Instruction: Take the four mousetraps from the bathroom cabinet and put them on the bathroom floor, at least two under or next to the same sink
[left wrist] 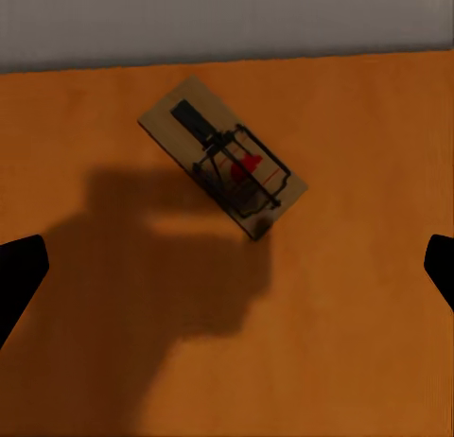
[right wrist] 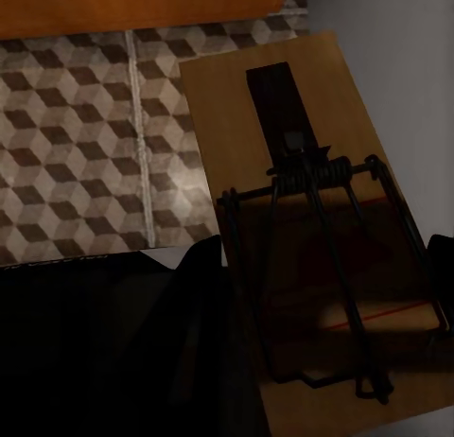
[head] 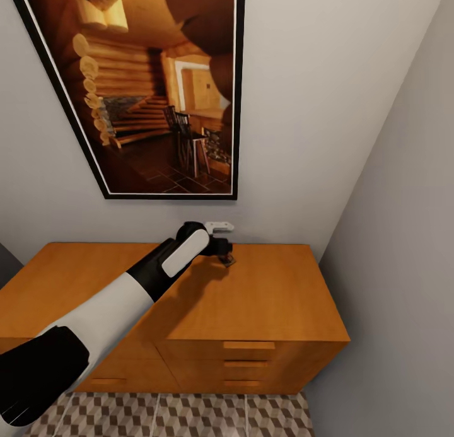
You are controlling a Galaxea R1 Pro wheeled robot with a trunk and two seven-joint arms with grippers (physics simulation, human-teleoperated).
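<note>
On top of the cabinet (head: pixel 265 298), near its far edge by the wall, lies one mousetrap (left wrist: pixel 223 158). It is a small flat tan piece of wood with a black wire spring and a red spot. It lies flat and turned at a slant to the far edge. In the head view it is a tiny dark thing (head: pixel 227 259) just under the tip of the robot's left arm.

The left gripper (head: pixel 222 251) hangs right over that trap. Its two dark fingers (left wrist: pixel 19 271) stand wide apart, one on each side, and they do not touch the trap. The arm's shadow falls dark on the orange-brown wood beside the trap.

The right gripper (right wrist: pixel 331 295) holds a second mousetrap (right wrist: pixel 312 219) very close to its camera. This trap is tan too, with a black spring and wire bar. One dark finger (right wrist: pixel 441 267) shows at its edge. Past the trap is the bathroom floor (right wrist: pixel 85 144), with its brown, beige and white cube tiles and pale lines between them. A strip of orange-brown wood runs along the floor's far side.

The cabinet is wide and low, with drawer fronts and slim bar handles (head: pixel 249 345) on its near side. It stands in a corner, with a grey wall (head: pixel 397 203) on the right. On the far wall above it hangs a big picture (head: pixel 151 90) in a black frame, showing a log cabin room. The cube tiles (head: pixel 176 415) show in front of the cabinet.
</note>
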